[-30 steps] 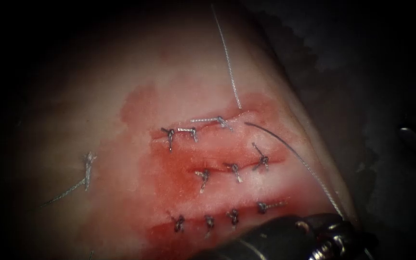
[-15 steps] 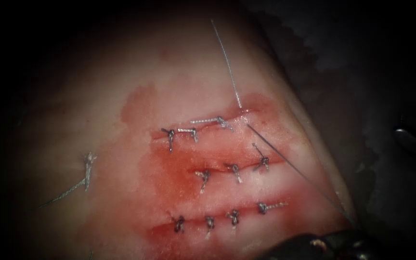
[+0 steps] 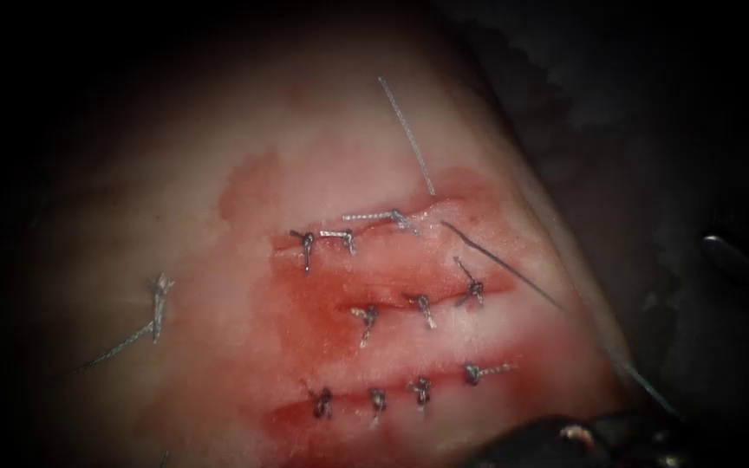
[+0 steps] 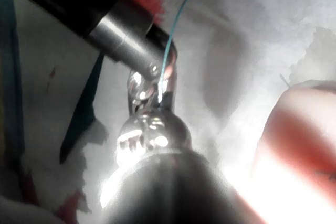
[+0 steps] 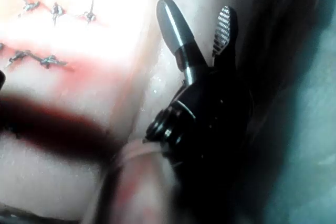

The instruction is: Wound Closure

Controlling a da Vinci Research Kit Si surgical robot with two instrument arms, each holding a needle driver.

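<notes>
The tissue [image 3: 218, 260] carries three rows of cuts closed with knotted stitches [image 3: 420, 303]. A thread [image 3: 513, 273] leaves the right end of the top row and runs down and right to my left tool [image 3: 604, 431] at the lower edge. A free tail [image 3: 405, 134] rises from the same spot. In the left wrist view the left jaws [image 4: 157, 85] are shut on the thread [image 4: 169, 51]. The right tool [image 5: 197, 22] hovers off the tissue's right edge, jaws open and holding nothing; one jaw glints [image 3: 726, 251] in the endoscope view.
A loose cut end of thread [image 3: 153, 308] lies on the tissue at the far left. Red fluid [image 3: 322, 303] stains the stitched area. In the left wrist view a dark shaft with a metal collar [image 4: 113, 27] sits close beside the left jaws.
The left tool has drawn down and right towards the picture's lower edge, pulling thread through the top row. The free tail above has grown much shorter. The right tool has barely moved.
</notes>
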